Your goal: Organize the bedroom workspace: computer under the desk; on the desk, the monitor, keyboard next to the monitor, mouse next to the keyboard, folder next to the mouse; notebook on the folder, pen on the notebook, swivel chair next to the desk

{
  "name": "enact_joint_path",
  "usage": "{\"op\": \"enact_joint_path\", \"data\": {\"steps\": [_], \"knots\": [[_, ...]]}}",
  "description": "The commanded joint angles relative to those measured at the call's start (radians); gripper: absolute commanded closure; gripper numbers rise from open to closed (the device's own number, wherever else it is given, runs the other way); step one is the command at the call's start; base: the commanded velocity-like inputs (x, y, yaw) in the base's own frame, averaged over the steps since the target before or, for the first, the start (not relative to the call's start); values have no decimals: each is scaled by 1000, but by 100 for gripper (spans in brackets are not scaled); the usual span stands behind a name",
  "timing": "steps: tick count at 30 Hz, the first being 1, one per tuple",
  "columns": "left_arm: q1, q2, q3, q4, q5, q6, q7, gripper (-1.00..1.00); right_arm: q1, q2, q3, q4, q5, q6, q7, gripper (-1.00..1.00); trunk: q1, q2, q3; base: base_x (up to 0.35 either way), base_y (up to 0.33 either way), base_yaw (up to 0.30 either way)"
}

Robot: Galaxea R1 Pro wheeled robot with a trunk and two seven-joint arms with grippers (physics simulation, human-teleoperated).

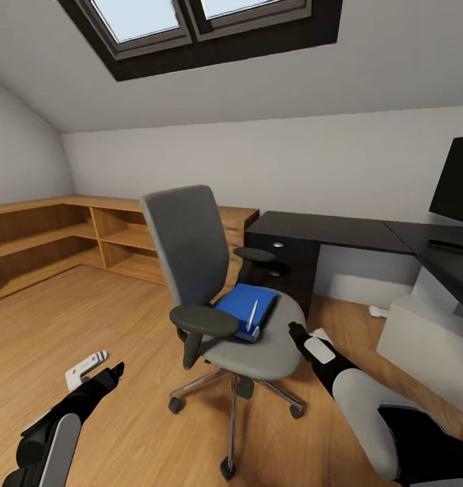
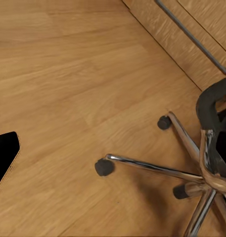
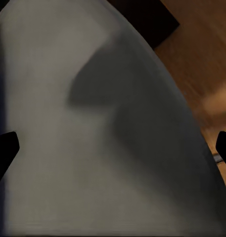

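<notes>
The right hand (image 1: 297, 331) hovered, apparently released, beside the folder (image 1: 242, 304); it should slide under the folder's near edge.

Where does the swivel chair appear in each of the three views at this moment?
Head view: swivel chair at centre, facing right, folder on its seat.
Left wrist view: its chrome wheeled base and one black armrest, at the picture's right side.
Right wrist view: its grey seat close up.
Shared landmark: the wooden floor.
</notes>
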Motion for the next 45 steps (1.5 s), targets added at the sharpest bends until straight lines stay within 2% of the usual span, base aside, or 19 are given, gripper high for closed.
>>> {"op": "enact_joint_path", "data": {"steps": [1, 6, 20, 29, 38, 45], "knots": [[-1, -1, 0, -1, 10, 4, 8, -100, -1, 1, -5, -3, -10, 0, 2, -100, 0, 0, -1, 122, 0, 131], [-1, -1, -2, -1, 10, 6, 8, -100, -1, 3, -3, -4, -9, -2, 2, -100, 0, 0, -1, 199, 0, 41], [-1, -1, -3, -1, 10, 9, 8, -100, -1, 9, -4, -11, -9, -3, 2, -100, 0, 0, -1, -9, -36, 1], [-1, -1, -2, -1, 9, 9, 11, -100, -1, 11, -3, -9, -9, -3, 3, -100, 0, 0, -1, 18, -8, 257], [-1, -2, -4, -1, 9, 9, 11, -100, -1, 11, -3, -8, -9, -3, 4, -100, 0, 0, -1, 221, 0, 275], [-1, -2, -10, -1, 9, 9, 11, -100, -1, 11, -3, -6, -9, -3, 4, -100, 0, 0, -1, 41, 0, 198]]}}
